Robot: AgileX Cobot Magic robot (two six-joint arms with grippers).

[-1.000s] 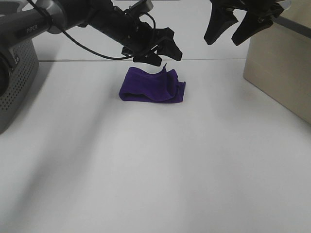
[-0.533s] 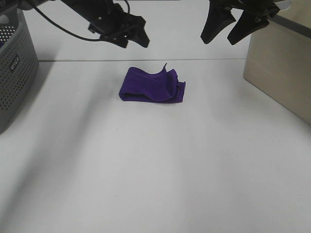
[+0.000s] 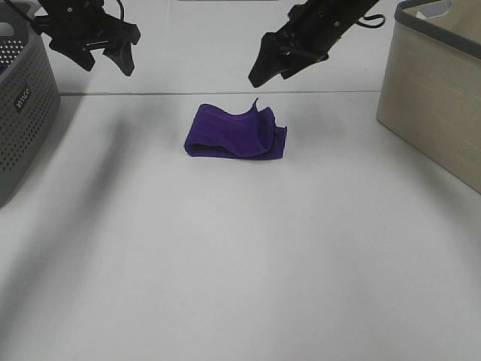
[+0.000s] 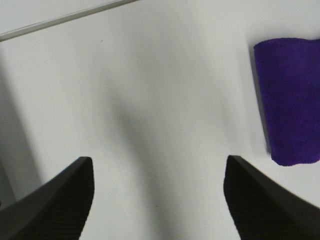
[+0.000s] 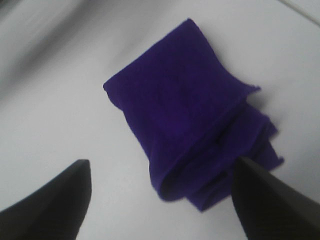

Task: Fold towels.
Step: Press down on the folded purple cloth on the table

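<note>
A folded purple towel lies on the white table, one corner sticking up at its right end. It also shows in the left wrist view and the right wrist view. My left gripper is open and empty, high above the table near the grey basket, well left of the towel. My right gripper is open and empty, hovering high above and behind the towel's right end. In the right wrist view the towel lies between the two fingers.
A grey perforated basket stands at the left edge. A beige fabric bin stands at the right. The table's back edge runs behind the towel.
My left gripper has drawn back to the left, away from the towel toward the basket. My right gripper has swung left from beside the beige bin to above the towel.
</note>
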